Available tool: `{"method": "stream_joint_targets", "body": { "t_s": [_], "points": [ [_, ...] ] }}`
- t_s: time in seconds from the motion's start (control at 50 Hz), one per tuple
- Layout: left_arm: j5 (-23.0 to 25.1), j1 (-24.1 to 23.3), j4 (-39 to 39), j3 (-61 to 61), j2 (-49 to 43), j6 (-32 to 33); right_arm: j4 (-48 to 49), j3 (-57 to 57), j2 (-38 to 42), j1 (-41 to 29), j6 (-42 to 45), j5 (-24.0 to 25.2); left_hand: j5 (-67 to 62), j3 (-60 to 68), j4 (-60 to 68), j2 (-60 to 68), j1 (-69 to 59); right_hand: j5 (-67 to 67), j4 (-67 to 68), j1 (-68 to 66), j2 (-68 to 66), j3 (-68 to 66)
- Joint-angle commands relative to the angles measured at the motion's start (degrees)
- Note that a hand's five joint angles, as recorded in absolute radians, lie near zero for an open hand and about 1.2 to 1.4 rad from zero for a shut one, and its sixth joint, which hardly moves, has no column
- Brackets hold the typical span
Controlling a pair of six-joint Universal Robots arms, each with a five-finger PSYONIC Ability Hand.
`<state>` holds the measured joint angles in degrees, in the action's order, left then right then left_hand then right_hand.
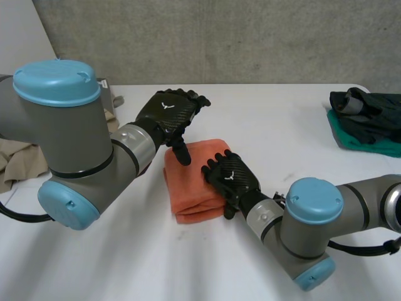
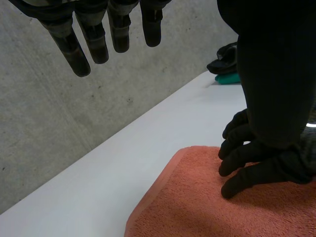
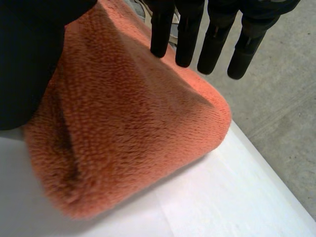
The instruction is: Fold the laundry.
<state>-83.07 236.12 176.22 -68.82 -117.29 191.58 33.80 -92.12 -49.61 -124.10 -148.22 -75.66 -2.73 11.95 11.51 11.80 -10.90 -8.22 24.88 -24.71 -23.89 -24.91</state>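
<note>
– Towel check: the orange towel (image 1: 191,185) sits folded thick in the middle of the bench (image 1: 269,135).
– And the right robot hand (image 1: 230,179) lies flat on its right edge, fingers straight, gripping nothing.
– Left robot hand (image 1: 168,113) hovers over the far edge, fingers straight and empty, thumb pointing down.
– Out wide: dark and green clothes (image 1: 369,119) at the far right, beige cloth (image 1: 15,163) by the left arm (image 1: 75,144).

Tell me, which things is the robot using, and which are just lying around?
In the job: folded orange towel; right hand resting flat on it; left hand open by its far edge.
Lying about: beige cloth; dark and green clothes.
</note>
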Motion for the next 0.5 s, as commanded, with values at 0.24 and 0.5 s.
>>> {"method": "stream_joint_targets", "body": {
  "t_s": [0.24,0.5],
  "points": [
    [0.1,0.0,0.2,-1.5,0.6,0.1,-1.0,10.1,5.4,0.0,-0.8,0.5,0.7,0.1,0.6,0.3,-1.2,-59.5,52.9,-53.0,-53.9,-52.8],
    [0.6,-0.6,0.5,-0.4,2.2,0.1,-0.1,12.1,-6.9,9.7,-5.9,1.0,0.8,-0.1,0.4,0.1,-1.0,-61.8,55.1,-55.3,-56.1,-55.1]
  ]
}}
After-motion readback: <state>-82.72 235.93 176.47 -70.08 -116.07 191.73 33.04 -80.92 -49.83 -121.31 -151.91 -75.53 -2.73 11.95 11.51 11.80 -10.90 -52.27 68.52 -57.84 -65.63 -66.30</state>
